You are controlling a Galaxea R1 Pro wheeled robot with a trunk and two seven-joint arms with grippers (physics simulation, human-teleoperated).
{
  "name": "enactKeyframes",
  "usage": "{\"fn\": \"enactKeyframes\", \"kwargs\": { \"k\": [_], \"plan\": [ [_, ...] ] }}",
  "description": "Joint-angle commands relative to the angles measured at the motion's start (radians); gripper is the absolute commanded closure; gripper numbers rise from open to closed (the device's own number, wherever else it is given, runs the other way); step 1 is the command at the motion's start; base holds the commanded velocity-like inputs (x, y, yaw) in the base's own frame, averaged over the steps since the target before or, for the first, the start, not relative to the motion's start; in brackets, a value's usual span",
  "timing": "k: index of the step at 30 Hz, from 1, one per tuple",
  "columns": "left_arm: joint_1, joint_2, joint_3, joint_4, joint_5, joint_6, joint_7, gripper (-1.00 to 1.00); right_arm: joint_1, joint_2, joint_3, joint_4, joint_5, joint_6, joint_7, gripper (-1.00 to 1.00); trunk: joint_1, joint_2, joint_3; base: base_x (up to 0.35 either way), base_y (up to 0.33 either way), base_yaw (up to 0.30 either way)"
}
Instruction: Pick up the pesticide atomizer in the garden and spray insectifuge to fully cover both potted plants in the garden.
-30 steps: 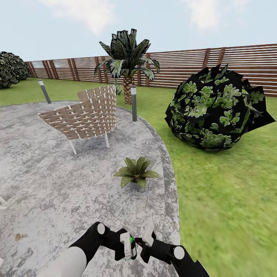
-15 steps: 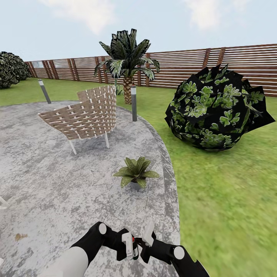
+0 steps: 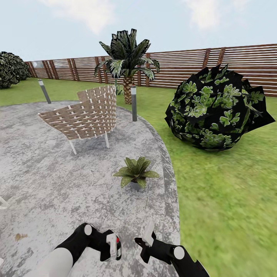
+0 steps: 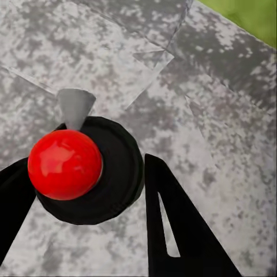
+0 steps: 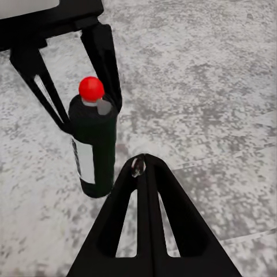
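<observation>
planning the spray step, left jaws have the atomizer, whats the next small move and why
Probably carry the atomizer forward toward the potted plant, nozzle aimed at it. The left gripper holds the bottle low and well short of the plant, so spraying from here would likely miss the leaves. The right gripper stands apart from the bottle, its jaws closed on nothing, so the way looks free.
</observation>
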Motion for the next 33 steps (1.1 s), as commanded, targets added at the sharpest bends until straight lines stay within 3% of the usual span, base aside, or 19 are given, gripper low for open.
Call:
{"fn": "enactKeyframes", "kwargs": {
  "k": [1,3,4,8,9,14,16,19,21,22,23,25,27,31,32,33],
  "plan": [
    [0.0,0.014,0.01,-0.001,-0.004,-0.005,-0.004,1.0,0.0,0.0,-0.002,-0.001,0.01,-0.006,0.0,1.0,0.0,0.0,-0.001,0.0,0.0,0.0],
    [0.0,0.06,0.012,0.0,-0.002,-0.005,-0.004,1.0,0.0,0.0,-0.002,-0.001,0.011,-0.006,0.0,1.0,0.0,0.0,-0.001,0.0,0.0,0.0],
    [0.002,0.111,0.013,0.0,0.001,-0.006,-0.003,1.0,0.0,0.0,-0.002,0.0,0.011,-0.006,-0.001,1.0,0.0,0.0,-0.001,0.0,0.0,0.0],
    [0.042,0.177,0.018,-0.001,0.001,-0.006,0.002,1.0,0.0,-0.007,-0.003,0.001,0.012,-0.006,-0.002,1.0,0.0,0.0,-0.001,0.0,0.0,0.0],
    [0.047,0.197,0.019,0.0,0.001,-0.006,0.003,1.0,0.0,-0.009,-0.003,0.001,0.012,-0.006,-0.002,-1.0,0.0,0.0,-0.001,0.0,0.0,0.0],
    [0.082,0.261,0.023,-0.001,0.039,-0.006,0.004,1.0,0.0,-0.026,-0.005,-0.001,0.012,-0.005,-0.004,-1.0,0.0,0.0,-0.001,0.0,0.0,0.0],
    [0.094,0.27,0.025,-0.001,0.051,-0.005,0.005,1.0,0.001,-0.042,-0.008,0.0,0.012,-0.003,-0.009,-1.0,0.0,0.0,-0.001,0.0,0.0,0.0],
    [0.099,0.271,0.027,-0.001,0.076,0.002,0.05,1.0,0.001,-0.092,-0.013,0.008,0.012,0.001,-0.06,-1.0,0.0,0.0,-0.001,0.0,0.0,0.0],
    [0.101,0.271,0.035,0.015,0.145,0.007,0.141,1.0,0.001,-0.146,-0.013,0.051,0.009,0.013,-0.178,-1.0,0.0,0.0,-0.001,0.0,0.0,0.0],
    [0.101,0.271,0.045,0.034,0.179,0.007,0.173,1.0,0.001,-0.162,-0.013,0.084,0.006,0.015,-0.223,-1.0,0.0,0.0,-0.001,0.0,0.0,0.0],
    [0.101,0.271,0.067,0.075,0.238,0.006,0.219,1.0,0.001,-0.18,-0.014,0.148,0.003,0.017,-0.288,-1.0,0.0,0.0,-0.001,0.0,0.0,0.0],
    [0.102,0.274,0.105,0.138,0.326,0.001,0.285,1.0,0.001,-0.198,-0.015,0.255,0.0,0.016,-0.384,-1.0,0.0,0.0,-0.001,0.0,0.0,0.0],
    [0.124,0.276,0.152,0.192,0.441,-0.002,0.411,1.0,0.002,-0.206,-0.014,0.398,-0.003,0.009,-0.584,-1.0,0.0,0.0,-0.001,0.0,0.0,0.0],
    [0.198,0.263,0.178,0.212,0.569,-0.023,0.622,1.0,0.004,-0.196,-0.014,0.511,-0.014,-0.068,-0.913,-1.0,0.0,0.0,-0.001,0.0,0.0,0.0],
    [0.216,0.26,0.182,0.229,0.618,-0.064,0.687,1.0,0.006,-0.187,-0.019,0.54,-0.048,-0.1,-0.988,-1.0,0.0,0.0,-0.001,0.0,0.0,0.0],
    [0.225,0.258,0.183,0.245,0.652,-0.097,0.719,1.0,0.007,-0.181,-0.027,0.55,-0.086,-0.117,-1.016,-1.0,0.0,0.0,-0.001,0.0,0.0,0.0]
  ]
}}
